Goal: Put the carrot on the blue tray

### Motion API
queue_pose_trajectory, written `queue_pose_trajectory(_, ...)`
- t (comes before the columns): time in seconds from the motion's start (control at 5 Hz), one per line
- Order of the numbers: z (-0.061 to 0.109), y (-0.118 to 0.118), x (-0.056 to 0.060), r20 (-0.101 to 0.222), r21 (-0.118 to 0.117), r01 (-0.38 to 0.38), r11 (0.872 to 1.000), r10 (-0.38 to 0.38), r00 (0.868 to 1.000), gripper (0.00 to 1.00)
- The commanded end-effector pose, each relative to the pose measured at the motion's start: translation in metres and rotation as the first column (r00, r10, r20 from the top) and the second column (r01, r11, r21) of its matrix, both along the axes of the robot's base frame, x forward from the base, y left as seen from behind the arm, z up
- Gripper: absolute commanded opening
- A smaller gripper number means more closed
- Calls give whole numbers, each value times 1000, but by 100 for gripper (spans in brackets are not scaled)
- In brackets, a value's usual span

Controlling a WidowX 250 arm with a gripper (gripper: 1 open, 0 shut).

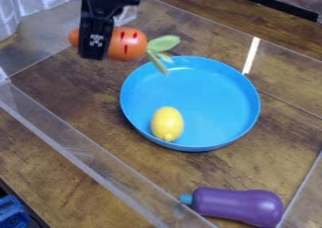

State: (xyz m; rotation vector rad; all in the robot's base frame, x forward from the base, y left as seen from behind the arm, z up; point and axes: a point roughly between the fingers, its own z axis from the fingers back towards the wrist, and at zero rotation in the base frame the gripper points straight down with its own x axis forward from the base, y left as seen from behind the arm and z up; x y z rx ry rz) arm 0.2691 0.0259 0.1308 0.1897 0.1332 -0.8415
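Note:
The orange carrot with its light green leafy top hangs in the air just left of the blue tray. My black gripper comes down from the top left and is shut on the carrot's orange body. The leaves reach over the tray's upper left rim. The carrot sits above the wooden floor, not touching it.
A yellow lemon lies inside the tray near its front left. A purple eggplant lies on the wood at the bottom right. Clear plastic walls fence the work area on the left and front.

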Motion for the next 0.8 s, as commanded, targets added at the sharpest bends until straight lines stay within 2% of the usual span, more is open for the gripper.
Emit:
queue_pose_trajectory(0.0,24,-21,-8,81,4,18,1000,-18,997,0)
queue_pose_trajectory(0.2,16,-40,-11,83,0,28,1000,-28,996,0)
queue_pose_trajectory(0.4,16,-56,-9,87,-2,47,999,-46,995,0)
queue_pose_trajectory(0.6,13,-61,-3,99,-11,59,998,-58,993,0)
